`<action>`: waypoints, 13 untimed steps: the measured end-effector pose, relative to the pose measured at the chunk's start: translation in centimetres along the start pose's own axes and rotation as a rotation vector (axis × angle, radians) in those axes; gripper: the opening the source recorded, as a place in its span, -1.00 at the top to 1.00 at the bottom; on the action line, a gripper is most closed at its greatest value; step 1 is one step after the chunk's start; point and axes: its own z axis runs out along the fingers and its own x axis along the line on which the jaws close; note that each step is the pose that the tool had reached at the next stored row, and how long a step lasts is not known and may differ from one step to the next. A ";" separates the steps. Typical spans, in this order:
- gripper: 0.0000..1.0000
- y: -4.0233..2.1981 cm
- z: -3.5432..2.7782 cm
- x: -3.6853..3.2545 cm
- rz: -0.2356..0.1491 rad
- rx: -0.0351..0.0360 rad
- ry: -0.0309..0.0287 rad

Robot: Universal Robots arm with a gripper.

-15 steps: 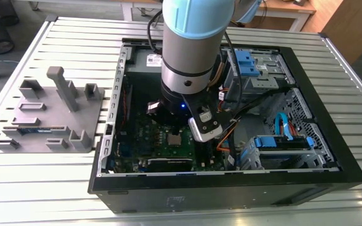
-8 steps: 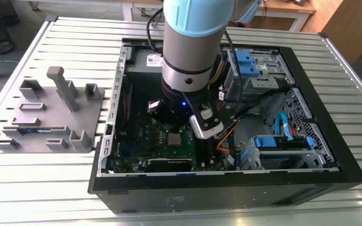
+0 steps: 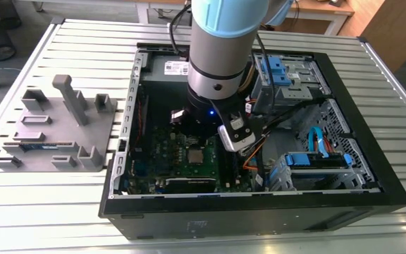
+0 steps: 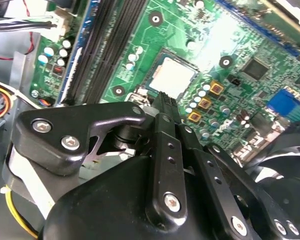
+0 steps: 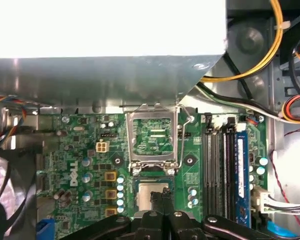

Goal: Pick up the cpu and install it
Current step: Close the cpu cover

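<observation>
Right, you've got the cpu (image 3: 196, 155) lying flat in its socket near the middle of the motherboard (image 3: 162, 153), silver top up. In the first wrist view the socket's metal hold-down frame (image 5: 152, 134) stands swung open on the motherboard, just beside the cpu (image 5: 149, 189). Your gripper (image 5: 161, 196) hangs over the motherboard right at the cpu's edge, its fingers drawn together with nothing between them. You can't tell from either wrist view whether the tips touch the chip. The second wrist view shows the same: gripper (image 4: 164, 97) closed, cpu (image 4: 171, 77) bare just beyond it, black memory slots (image 4: 107, 45) on the motherboard close beside the cpu.
</observation>
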 end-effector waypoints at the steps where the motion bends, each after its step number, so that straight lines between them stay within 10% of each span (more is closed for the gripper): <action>1: 0.79 0.08 0.01 -0.16 0.000 0.0000 0.0000; 13: 0.79 1.47 0.21 -1.99 -0.003 0.0000 0.0001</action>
